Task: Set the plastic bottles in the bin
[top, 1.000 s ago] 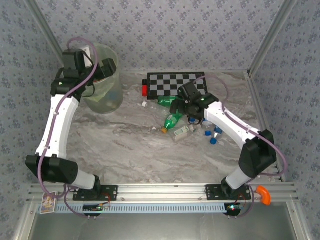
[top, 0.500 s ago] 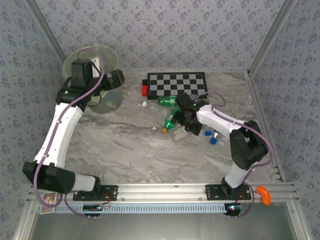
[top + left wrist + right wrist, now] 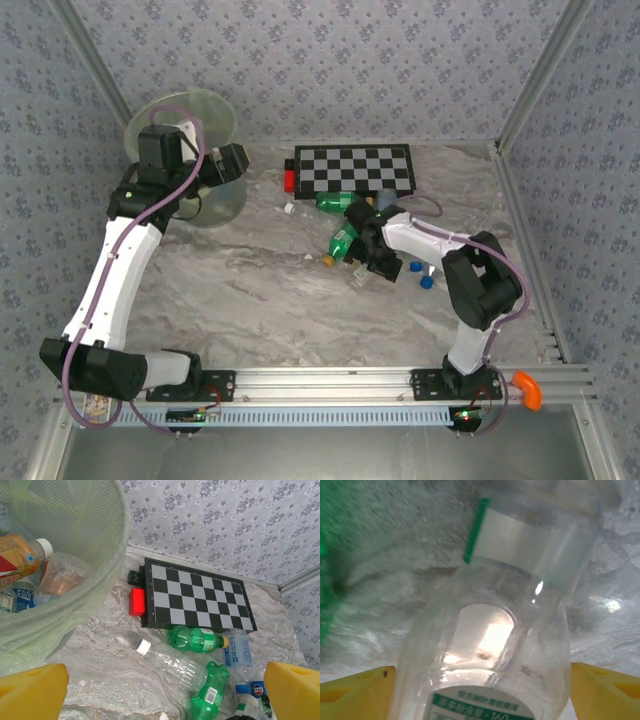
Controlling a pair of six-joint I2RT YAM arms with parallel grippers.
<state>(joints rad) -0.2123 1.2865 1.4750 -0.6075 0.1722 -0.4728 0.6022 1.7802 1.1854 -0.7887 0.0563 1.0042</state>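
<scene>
Table [image 3: 250,290]: marble-look top. The bin [image 3: 150,112] is in the far-left corner and already holds several bottles, an orange-brown bottle [image 3: 15,555] among them. The checkerboard [image 3: 352,168] at the back isn't ours. The rest of the plastic bottles [image 3: 345,240] lie in a loose heap just in front of it: greens, clears, blue caps, some touching each other.

My left tool [image 3: 162,687] is released, with its fingers wide apart and nothing between them. It hangs just beside the bin wall and looks out over the heap.

My right tool [image 3: 482,685] is down in the heap, straddling a clear bottle [image 3: 485,630] lying on the table, with a yellow finger on either side of the body near the label. It's not pinching yet, only bracketing. The wall shows no dent.

My read on handling: empty thin plastic, so very light, squashy and slick, and round enough to roll. I'd grip across the body at the label band or shoulder, where it's stiffer, and squeeze modestly. Neighbouring bottles may get dragged along on the lift
</scene>
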